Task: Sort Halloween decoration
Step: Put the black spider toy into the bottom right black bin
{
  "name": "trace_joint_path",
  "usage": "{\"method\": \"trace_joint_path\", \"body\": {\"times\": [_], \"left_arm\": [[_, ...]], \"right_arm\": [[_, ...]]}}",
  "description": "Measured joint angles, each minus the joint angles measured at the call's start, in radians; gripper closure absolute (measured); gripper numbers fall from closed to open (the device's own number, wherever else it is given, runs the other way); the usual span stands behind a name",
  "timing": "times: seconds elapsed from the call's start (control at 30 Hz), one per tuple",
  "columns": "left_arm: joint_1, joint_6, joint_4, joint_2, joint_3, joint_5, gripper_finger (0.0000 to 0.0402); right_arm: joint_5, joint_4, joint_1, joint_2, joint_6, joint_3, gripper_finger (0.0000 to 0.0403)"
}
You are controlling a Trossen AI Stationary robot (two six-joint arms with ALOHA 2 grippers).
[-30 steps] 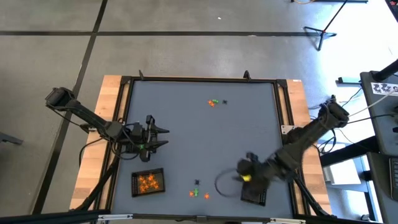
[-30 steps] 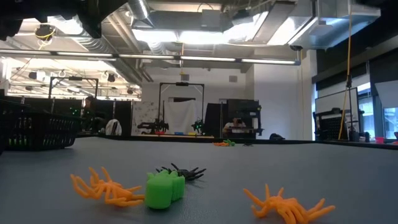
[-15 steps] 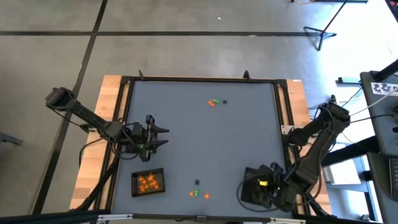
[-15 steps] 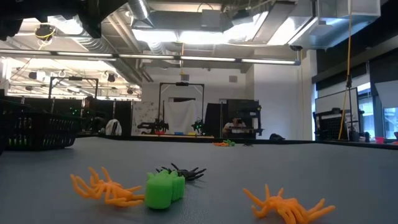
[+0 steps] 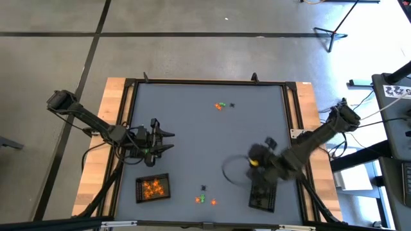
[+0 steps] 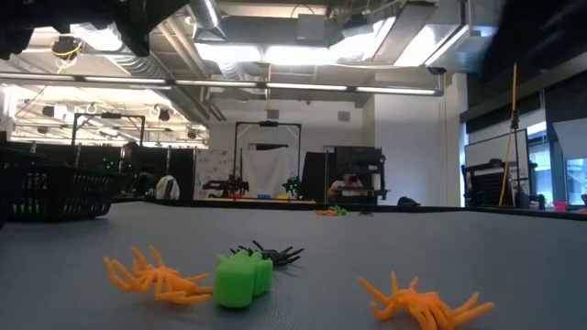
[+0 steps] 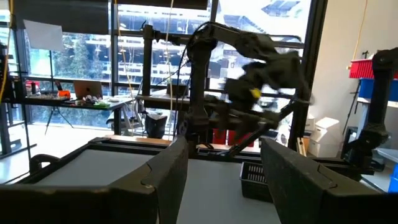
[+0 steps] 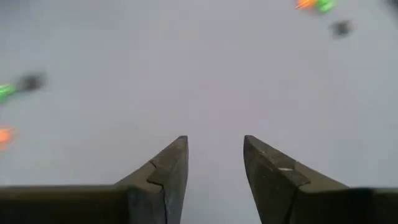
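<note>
The Halloween decoration lies in two small groups on the grey table (image 5: 192,141). One group sits near the front edge: an orange spider (image 6: 151,275), a green piece (image 6: 240,280), a black spider (image 6: 271,252) and another orange spider (image 6: 422,301). The other group (image 5: 221,106) lies toward the far edge. More orange trinkets fill the left black tray (image 5: 153,187). My right gripper (image 5: 252,157) hangs open above bare table just beyond the right black tray (image 5: 262,196), its fingers (image 8: 168,168) empty. My left gripper (image 5: 166,140) waits open at the table's left.
A raised dark frame (image 5: 205,82) runs round the table, with wooden boards (image 5: 112,115) outside it. In the left wrist view my right arm (image 7: 267,68) shows above the right tray (image 7: 255,180). Bare table lies between the two trinket groups.
My right gripper swung toward the near edge, over the right black tray, then came back toward the far edge and the table's middle, tipping as it went. The trinkets and my left arm have kept still.
</note>
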Motion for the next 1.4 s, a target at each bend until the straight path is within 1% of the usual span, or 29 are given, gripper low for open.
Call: {"method": "trace_joint_path", "body": {"times": [0.17, 0.37, 0.47, 0.53, 0.67, 0.7, 0.83, 0.9, 0.97, 1.17, 1.3, 1.4], "left_arm": [[0.0, 0.0, -0.033, 0.0, 0.0, 0.0, 0.0208], [0.0, 0.005, -0.09, 0.0, 0.0, 0.0, 0.0208], [0.0, 0.005, -0.115, 0.0, 0.0, 0.001, 0.0208], [0.0, 0.005, -0.126, 0.0, 0.0, 0.001, 0.0208], [0.0, 0.008, -0.131, 0.0, 0.0, 0.001, 0.0208], [0.0, 0.008, -0.131, 0.0, 0.0, 0.001, 0.0208], [0.0, 0.008, -0.131, 0.0, 0.0, 0.002, 0.0208], [0.0, 0.008, -0.131, 0.0, 0.0, 0.003, 0.0208], [0.0, 0.008, -0.131, 0.0, 0.0, 0.003, 0.0208], [0.0, 0.008, -0.13, 0.0, 0.0, 0.005, 0.0208], [0.0, 0.008, -0.13, 0.0, 0.0, 0.005, 0.0208], [0.0, 0.008, -0.129, 0.0, -0.001, 0.005, 0.0208]], "right_arm": [[-0.051, 0.048, -0.301, 0.0, -0.272, 0.0, 0.0249], [-0.178, 0.183, -0.636, 0.0, -0.61, 0.0, 0.0249], [-0.226, 0.238, -0.786, 0.0, -0.697, 0.0, 0.0249], [-0.236, 0.266, -0.878, 0.008, -0.742, 0.0, 0.0249], [-0.254, 0.291, -1.024, 0.053, -0.79, 0.0, 0.0249], [-0.273, 0.301, -1.052, 0.073, -0.797, 0.0, 0.0249], [-0.403, 0.389, -1.127, 0.191, -0.834, 0.0, 0.0249], [-0.464, 0.446, -1.14, 0.253, -0.85, 0.0, 0.0249], [-0.493, 0.495, -1.144, 0.315, -0.869, 0.0, 0.0249], [-0.497, 0.551, -1.144, 0.449, -0.881, 0.0, 0.0249], [-0.488, 0.544, -1.143, 0.479, -0.877, 0.005, 0.025], [-0.49, 0.536, -1.143, 0.48, -0.887, 0.005, 0.027]]}}
